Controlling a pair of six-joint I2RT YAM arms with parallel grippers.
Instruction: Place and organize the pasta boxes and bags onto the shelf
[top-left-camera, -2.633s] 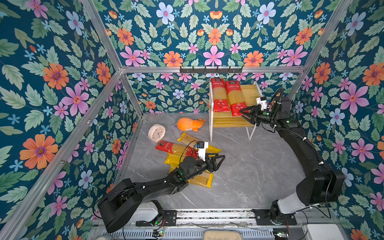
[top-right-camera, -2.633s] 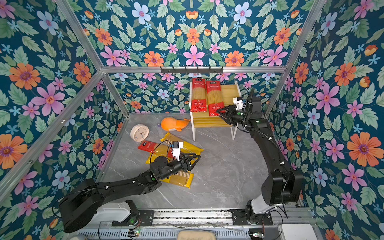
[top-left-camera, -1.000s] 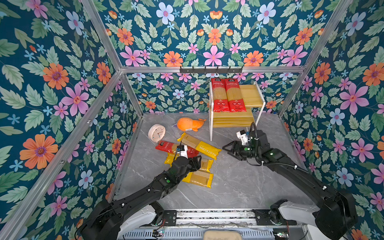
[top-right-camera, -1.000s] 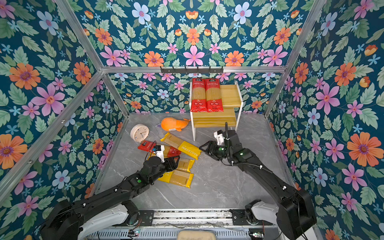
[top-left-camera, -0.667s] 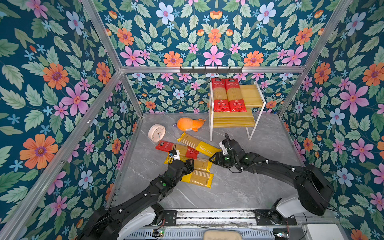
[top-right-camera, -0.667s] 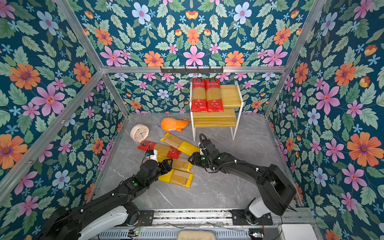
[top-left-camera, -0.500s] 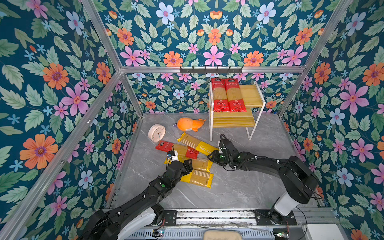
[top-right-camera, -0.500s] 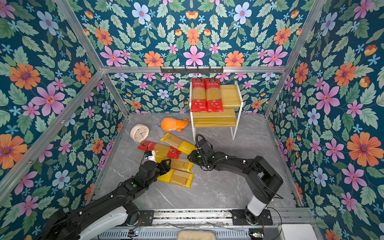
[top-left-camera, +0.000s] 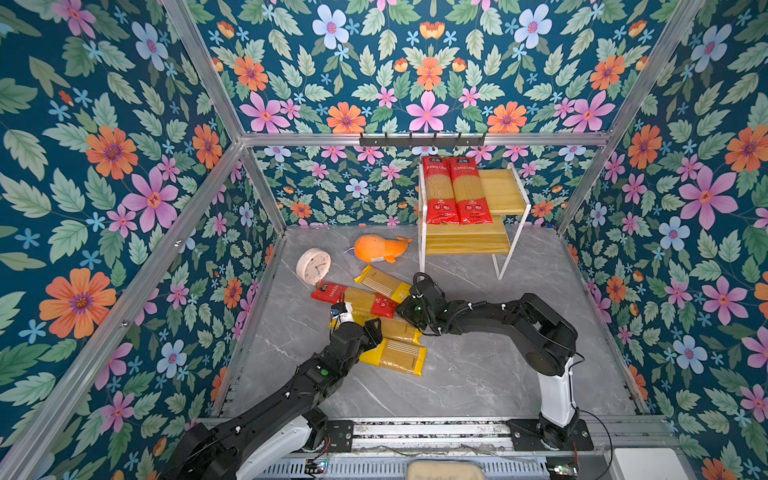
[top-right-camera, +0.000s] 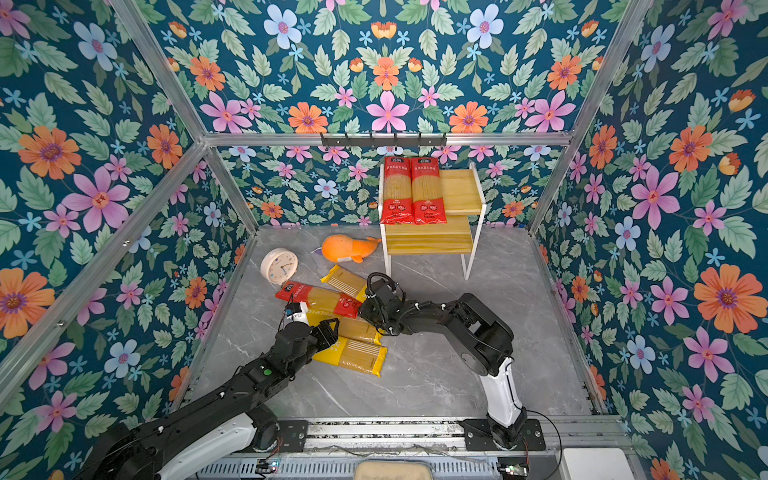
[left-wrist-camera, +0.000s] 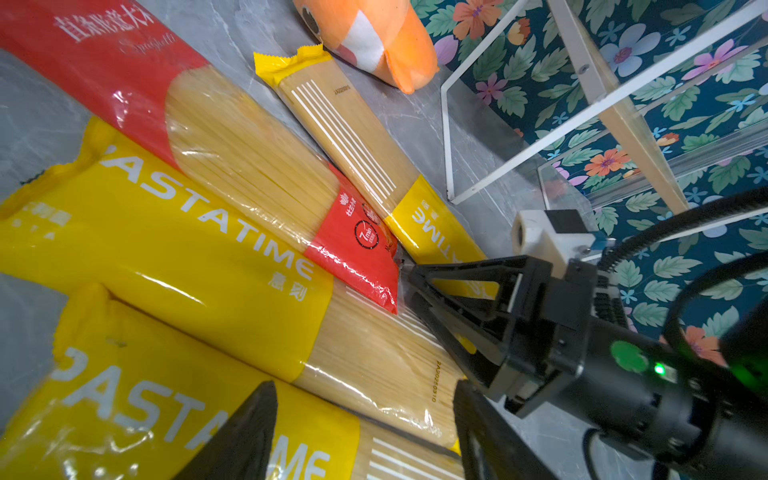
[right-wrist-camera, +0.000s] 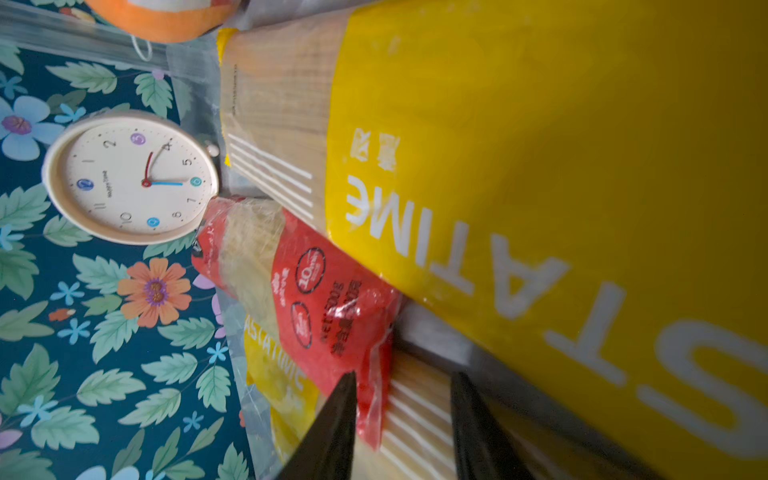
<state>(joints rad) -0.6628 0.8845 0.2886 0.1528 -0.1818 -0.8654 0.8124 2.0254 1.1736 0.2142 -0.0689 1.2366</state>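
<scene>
Moved since earlier: the right arm, which I had up at the top tier of the shelf (top-left-camera: 502, 192), now lies low at the floor pile. The left arm has drawn back slightly along that pile.
Right gripper (top-left-camera: 401, 308): I see its tips at the right-hand end of the red-ended spaghetti pack (top-left-camera: 355, 297) on the grey floor, in both top views.
Right jaws: partly closed. In the right wrist view the pack's crinkled red end sits between the two fingers (right-wrist-camera: 338, 415), close to one, with a gap to the other. I cannot tell whether they pinch it.
Left gripper (top-left-camera: 372, 329): over the middle PASTATIME pack (top-left-camera: 400, 331), jaws wide apart, holding nothing.
Floor pile: the red-ended spaghetti pack lies slantwise across the middle PASTATIME pack. The far PASTATIME pack (top-left-camera: 382, 284) lies just beside it on the shelf side, its end passing under my right wrist. The near PASTATIME pack (top-left-camera: 395, 355) touches the middle one on the side toward the arm bases.
Shelf load: two red-ended packs (top-left-camera: 455, 187) lie side by side on the left part of the top tier, their red ends overhanging the front edge.
Bystanders: the orange plush whale (top-left-camera: 380, 248) and the round clock (top-left-camera: 313, 266) lie beyond the pile, apart from both grippers.
</scene>
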